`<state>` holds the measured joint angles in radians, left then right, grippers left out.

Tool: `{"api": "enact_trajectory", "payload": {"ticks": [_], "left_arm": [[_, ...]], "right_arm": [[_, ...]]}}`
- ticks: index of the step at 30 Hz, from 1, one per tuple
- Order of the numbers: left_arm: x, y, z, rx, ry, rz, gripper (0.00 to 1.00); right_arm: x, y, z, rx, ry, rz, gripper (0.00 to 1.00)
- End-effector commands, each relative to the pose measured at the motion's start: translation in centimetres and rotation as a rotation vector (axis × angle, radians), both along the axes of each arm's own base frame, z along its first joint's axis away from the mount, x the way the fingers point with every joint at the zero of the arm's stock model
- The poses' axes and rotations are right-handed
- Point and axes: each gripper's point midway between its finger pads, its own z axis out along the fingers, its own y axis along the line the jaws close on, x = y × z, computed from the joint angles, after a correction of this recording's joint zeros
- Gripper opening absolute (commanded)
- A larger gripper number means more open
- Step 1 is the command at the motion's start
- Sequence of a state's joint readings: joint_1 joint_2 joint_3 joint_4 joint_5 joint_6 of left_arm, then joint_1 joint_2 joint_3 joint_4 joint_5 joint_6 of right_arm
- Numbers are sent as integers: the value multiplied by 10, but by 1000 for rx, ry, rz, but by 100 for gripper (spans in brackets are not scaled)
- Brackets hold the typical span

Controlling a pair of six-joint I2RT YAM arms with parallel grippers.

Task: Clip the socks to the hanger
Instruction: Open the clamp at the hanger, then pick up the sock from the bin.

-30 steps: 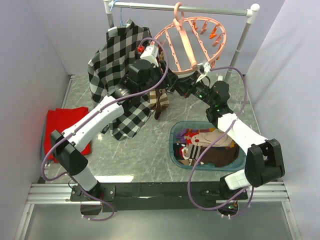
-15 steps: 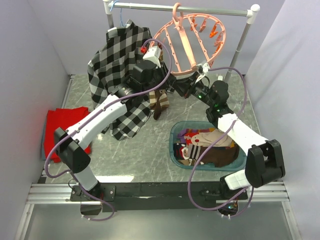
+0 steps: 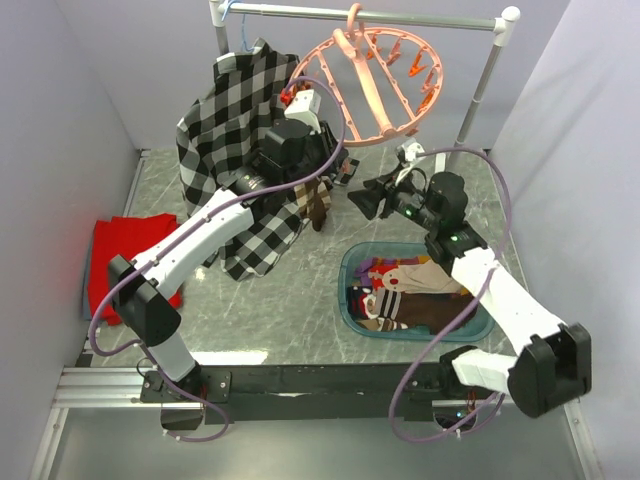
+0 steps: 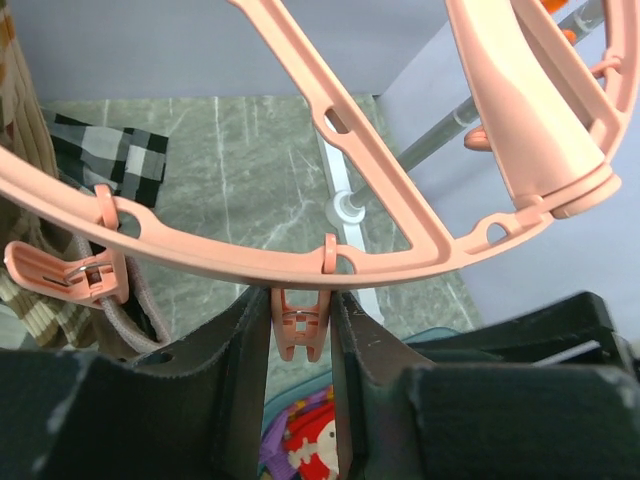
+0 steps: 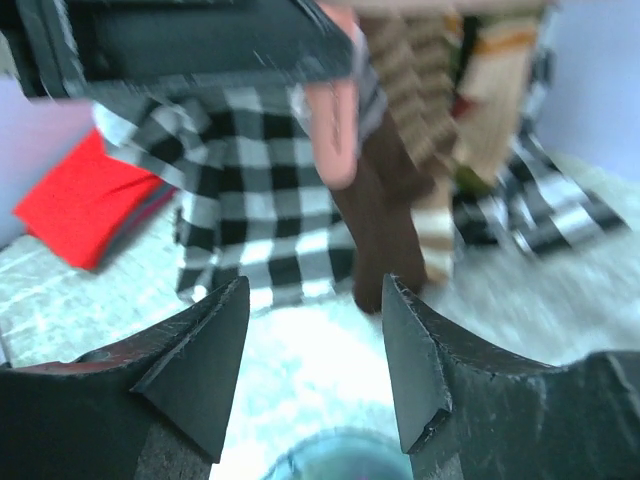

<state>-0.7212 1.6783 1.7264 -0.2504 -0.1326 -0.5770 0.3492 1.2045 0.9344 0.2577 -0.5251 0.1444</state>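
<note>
The salmon-pink hanger (image 3: 372, 85) hangs from the rail by its hook. My left gripper (image 3: 325, 160) reaches up under its near ring (image 4: 300, 255) and is shut on a small pink clip (image 4: 300, 330), one finger pressing each side. Striped and brown socks (image 3: 318, 203) dangle from clips just left of that one; the brown one (image 5: 385, 190) shows blurred in the right wrist view. My right gripper (image 3: 355, 197) stands open and empty below the hanger, facing those socks. More socks (image 3: 410, 290) lie in a teal basket (image 3: 345, 290).
A black-and-white plaid shirt (image 3: 225, 130) hangs at the left of the grey rail (image 3: 400, 17), behind my left arm. A red cloth (image 3: 120, 250) lies by the left wall. The rail's right post (image 3: 480, 85) stands behind the right arm.
My right gripper has opened, let go at the hanger and drawn back toward the basket. The hanger has swung up and back. My left gripper has closed on the clip.
</note>
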Motion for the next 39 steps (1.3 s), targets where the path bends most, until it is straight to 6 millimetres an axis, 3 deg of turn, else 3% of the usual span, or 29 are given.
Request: {"api": "enact_trajectory", "payload": {"ticks": [1, 2, 4, 5, 8, 14, 20, 29, 39], "left_arm": [[-3, 12, 33, -16, -91, 21, 5], [-2, 13, 32, -8, -93, 23, 4], [-3, 14, 31, 1, -97, 25, 3], [-2, 15, 30, 9, -98, 27, 3], [-3, 15, 29, 27, -97, 24, 1], [-1, 16, 29, 49, -98, 25, 1], [-1, 16, 30, 52, -92, 22, 1], [-1, 15, 30, 60, -91, 19, 1], [-1, 15, 31, 62, -92, 21, 1]], "right_arm": [[-13, -31, -24, -95, 111, -156, 62], [-17, -44, -46, -136, 188, -220, 62], [-27, -58, -62, -163, 257, -281, 62], [-37, -66, -81, -206, 333, -304, 62], [-61, -79, -112, -308, 444, -323, 61], [-91, -89, -145, -534, 558, -280, 57], [-118, -82, -181, -665, 766, -283, 54], [-134, -67, -197, -703, 868, -308, 48], [-126, -68, -233, -741, 909, -351, 43]]}}
